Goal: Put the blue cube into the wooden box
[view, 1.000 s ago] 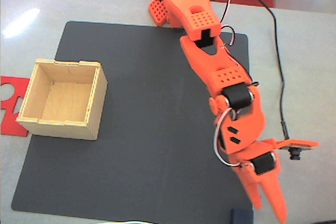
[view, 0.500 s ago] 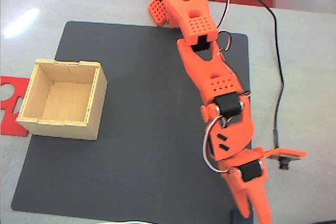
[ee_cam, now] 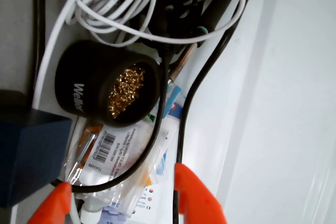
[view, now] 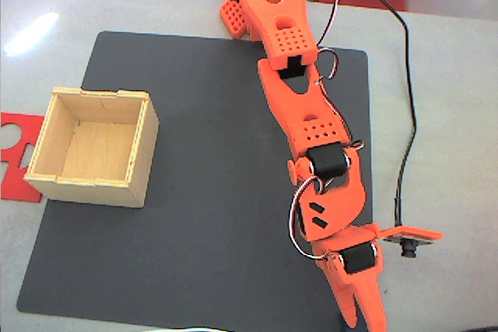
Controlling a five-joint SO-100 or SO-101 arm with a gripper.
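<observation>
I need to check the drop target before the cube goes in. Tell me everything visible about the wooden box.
In the fixed view, the wooden box is a square, open-topped box of pale plywood with thin walls and notched joints along its rim. It sits upright on the left part of the dark mat, and its left side overlaps a flat red sheet. Its interior looks empty, the bare floor showing. The orange arm is well to its right, not touching it.

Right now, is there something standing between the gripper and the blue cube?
Nothing visible does. In the wrist view the blue cube sits at the left edge, just beside the open gripper, with no object between them. The black Weller holder and the cables lie farther off, beyond the cube.
</observation>
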